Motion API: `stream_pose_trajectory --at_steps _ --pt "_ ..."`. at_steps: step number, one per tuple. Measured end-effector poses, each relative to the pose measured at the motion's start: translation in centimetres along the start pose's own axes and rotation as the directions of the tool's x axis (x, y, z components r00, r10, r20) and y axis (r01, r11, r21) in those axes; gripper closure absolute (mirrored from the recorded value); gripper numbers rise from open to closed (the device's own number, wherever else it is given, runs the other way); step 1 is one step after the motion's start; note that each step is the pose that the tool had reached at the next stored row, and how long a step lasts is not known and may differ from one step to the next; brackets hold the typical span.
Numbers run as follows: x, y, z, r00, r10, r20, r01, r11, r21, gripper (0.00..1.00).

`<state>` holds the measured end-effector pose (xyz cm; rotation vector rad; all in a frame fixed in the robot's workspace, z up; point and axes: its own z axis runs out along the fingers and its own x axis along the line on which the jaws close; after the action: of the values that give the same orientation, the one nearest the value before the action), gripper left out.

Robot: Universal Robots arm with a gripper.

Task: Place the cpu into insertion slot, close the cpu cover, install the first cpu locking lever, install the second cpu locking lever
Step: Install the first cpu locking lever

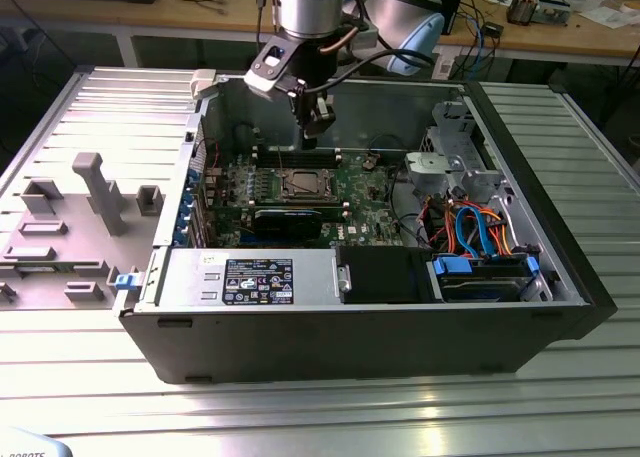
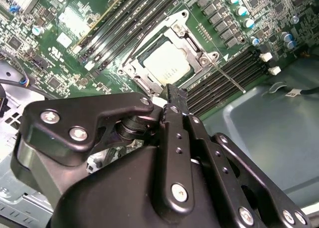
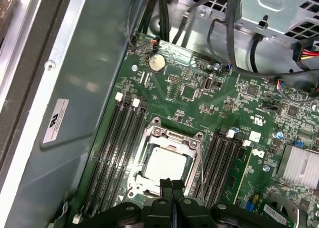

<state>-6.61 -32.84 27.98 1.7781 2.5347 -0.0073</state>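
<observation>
The tool (image 3: 171,184) hangs just above the socket (image 3: 130,187), its fingers pressed together on nothing. Under it the chip (image 3: 165,165) sits in the socket on the green board (image 3: 199,106). The metal frame (image 3: 172,138) seems to lie flat around it. In the second wrist view a wire lever (image 2: 229,78) runs beside the frame. It looks thin, stiff and springy, best pushed near its free end.

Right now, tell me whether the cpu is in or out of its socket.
In. The cpu lies flat in the insertion slot, its silver top showing through the cut-out of the cpu cover.
</observation>
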Motion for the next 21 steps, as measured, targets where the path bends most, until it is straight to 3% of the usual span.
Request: stream_pose_trajectory --at_steps 3,6,8,9,13,15,18,21 --pt "0.0 0.0 0.0 0.9991 -0.042 -0.001 0.042 0.9991 -0.0017 0.89" --pt "0.0 0.0 0.0 0.9949 -0.101 -0.0021 0.101 0.9949 -0.0042 0.89" --pt "0.0 0.0 0.0 0.9859 -0.167 -0.0032 0.167 0.9859 -0.007 0.89" --pt "0.0 0.0 0.0 0.9827 -0.185 -0.0035 0.185 0.9827 -0.0078 0.89" --pt "0.0 0.0 0.0 0.965 -0.262 -0.0045 0.262 0.9649 -0.0113 0.89" --pt "0.0 0.0 0.0 0.9487 -0.316 -0.005 0.316 0.9487 -0.0138 0.89" --pt "0.0 0.0 0.0 0.9416 -0.337 -0.0052 0.337 0.9415 -0.0148 0.89" --pt "0.0 0.0 0.0 0.9414 -0.337 -0.0052 0.337 0.9413 -0.0148 0.89"
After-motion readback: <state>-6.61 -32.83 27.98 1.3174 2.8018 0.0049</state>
